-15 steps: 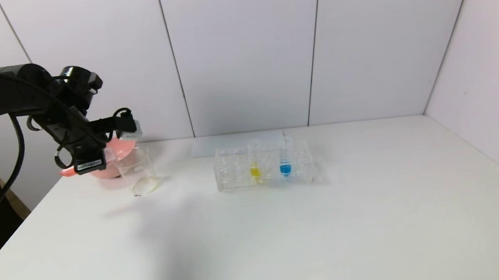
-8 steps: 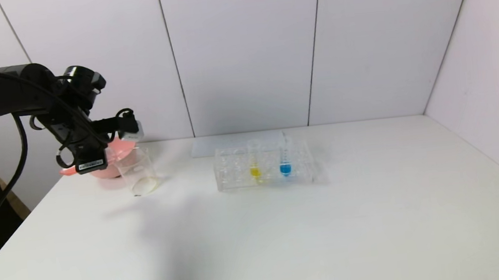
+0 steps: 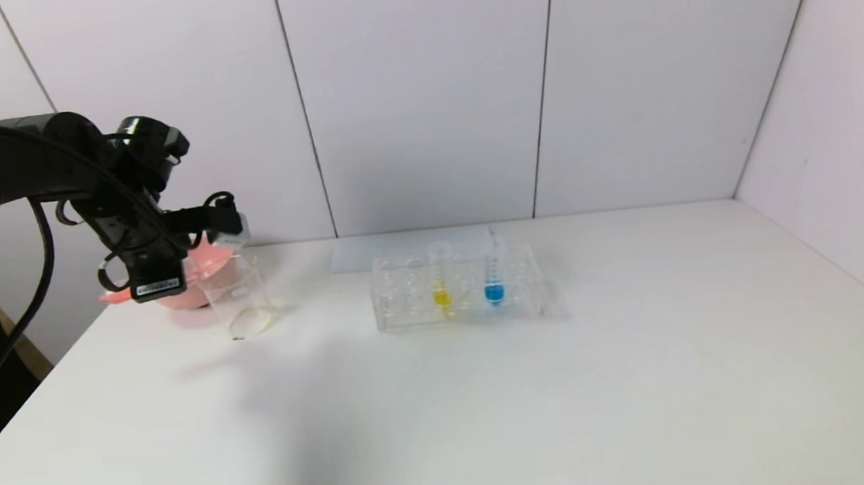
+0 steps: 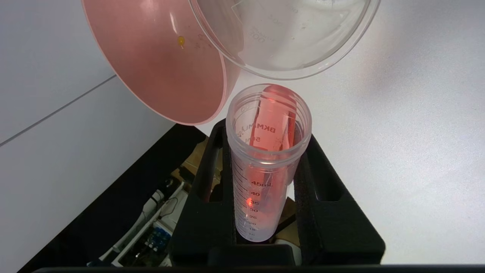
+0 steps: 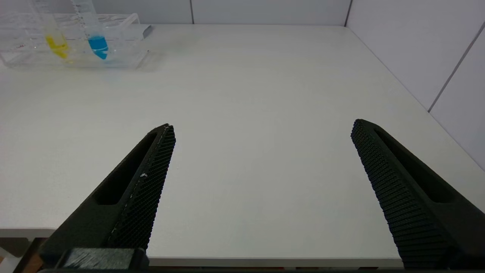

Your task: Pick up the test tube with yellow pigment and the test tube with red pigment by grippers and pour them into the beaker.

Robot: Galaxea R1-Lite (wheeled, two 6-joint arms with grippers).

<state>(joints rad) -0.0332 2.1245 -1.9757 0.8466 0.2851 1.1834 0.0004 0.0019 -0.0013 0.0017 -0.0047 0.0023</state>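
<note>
My left gripper (image 4: 265, 132) is shut on the test tube with red pigment (image 4: 265, 170). The tube is tipped, and its open mouth is just short of the rim of the clear beaker (image 4: 288, 45). Orange-red liquid runs along the tube's inside wall. In the head view the left gripper (image 3: 185, 266) hangs over the beaker (image 3: 238, 299) at the table's far left. The test tube with yellow pigment (image 3: 440, 280) stands upright in the clear rack (image 3: 406, 300). My right gripper (image 5: 263, 129) is open over the table's near edge, holding nothing.
A pink bowl (image 3: 186, 286) sits right behind the beaker, touching or nearly touching it. A blue-liquid tube (image 3: 492, 276) stands in the rack beside the yellow one. White wall panels close off the back and right of the table.
The left gripper has stayed in place beside the beaker, still gripping the red tube. Rack, beaker and bowl have not moved.
</note>
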